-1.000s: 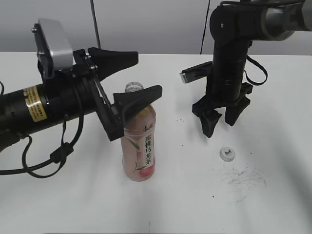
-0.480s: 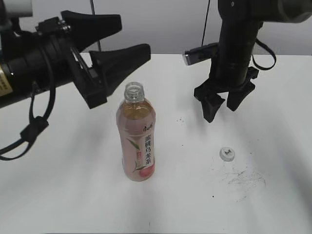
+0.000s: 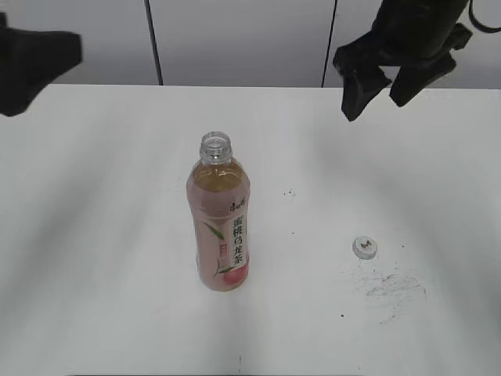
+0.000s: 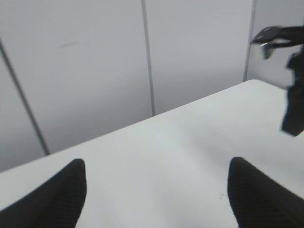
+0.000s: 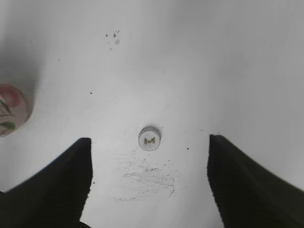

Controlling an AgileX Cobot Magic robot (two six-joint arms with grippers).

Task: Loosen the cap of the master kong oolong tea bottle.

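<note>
Here, the white table (image 3: 117,235) fills most of the frame, scuffed at lower right. At centre the master kong oolong tea bottle (image 3: 219,223) stands upright with its neck open, so the unscrewing looks finished. The cap (image 3: 364,247) lies flat, well apart at centre right beside the scuff marks, apparently set down there. The right gripper (image 3: 387,82) hangs at upper right, jaws spread and empty; its wrist view frames the cap between them, the bottle cut off at the left edge. The left gripper (image 4: 154,190) is released too, only a dark tip showing at the exterior view's upper left; both arms are mostly out of frame
</note>
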